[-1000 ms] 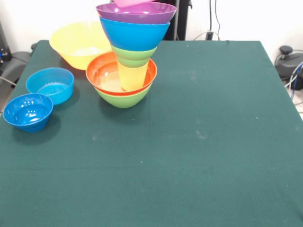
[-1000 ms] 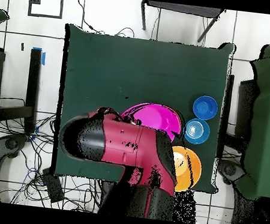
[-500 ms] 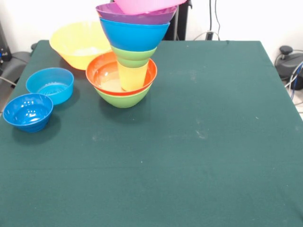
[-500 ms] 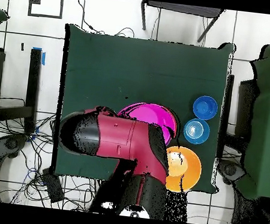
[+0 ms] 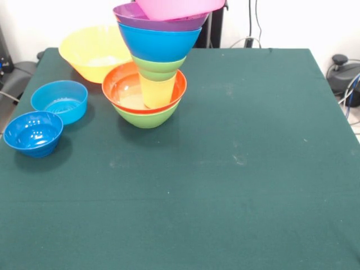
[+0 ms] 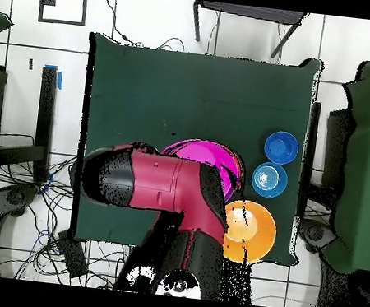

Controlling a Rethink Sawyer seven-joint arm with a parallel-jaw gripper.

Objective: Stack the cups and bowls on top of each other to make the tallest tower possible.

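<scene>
The tower stands toward the table's back, left of centre in the front view. From the bottom it is a medium green bowl [image 5: 147, 116], a red-orange bowl [image 5: 119, 85], the yellow cup [image 5: 157, 93], a small green bowl [image 5: 161, 67], a blue bowl [image 5: 159, 42] and a purple bowl [image 5: 130, 15]. A large pink bowl [image 5: 177, 7] is held over the purple one, cut by the top edge. In the overhead view the pink bowl [image 6: 209, 156] shows partly under the red arm [image 6: 163, 192]. The gripper is hidden under the arm and above the front view's edge.
A large yellow bowl [image 5: 93, 52] stands behind the tower's left; it also shows in the overhead view [image 6: 254, 230]. A light-blue bowl [image 5: 59, 100] and a darker blue bowl [image 5: 34, 132] sit near the table's left edge. The green table [image 5: 242, 169] stretches right and forward.
The pink bowl has come down from the top edge toward the purple bowl. In the overhead view the arm has shifted slightly, uncovering more of the yellow bowl.
</scene>
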